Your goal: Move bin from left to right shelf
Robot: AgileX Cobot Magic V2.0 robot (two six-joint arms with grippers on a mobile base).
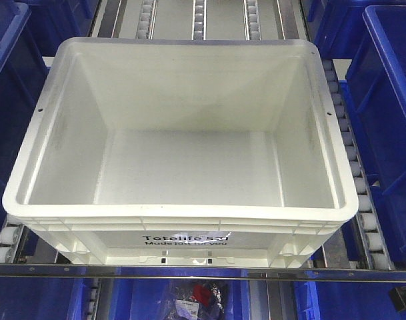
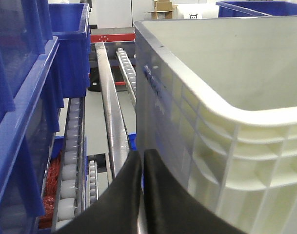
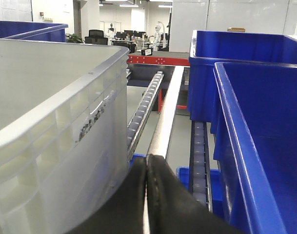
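The bin [image 1: 183, 167] is a large white tote with black print on its near wall, empty inside, resting on the roller lane of a shelf. In the left wrist view its ribbed left wall [image 2: 221, 146] rises just right of my left gripper [image 2: 142, 161], whose black fingers are shut with nothing between them. In the right wrist view the bin's right wall [image 3: 55, 146] stands just left of my right gripper [image 3: 147, 168], also shut and empty. Only part of each gripper shows in the front view, at the bottom corners.
Blue bins flank the white bin on both sides [image 1: 389, 120] [image 1: 9, 87] [image 3: 255, 122] [image 2: 26, 97]. Roller tracks [image 1: 353, 167] and metal rails [image 3: 165, 117] [image 2: 111, 112] run alongside it. A steel bar [image 1: 189, 272] crosses the shelf front, with more blue bins below.
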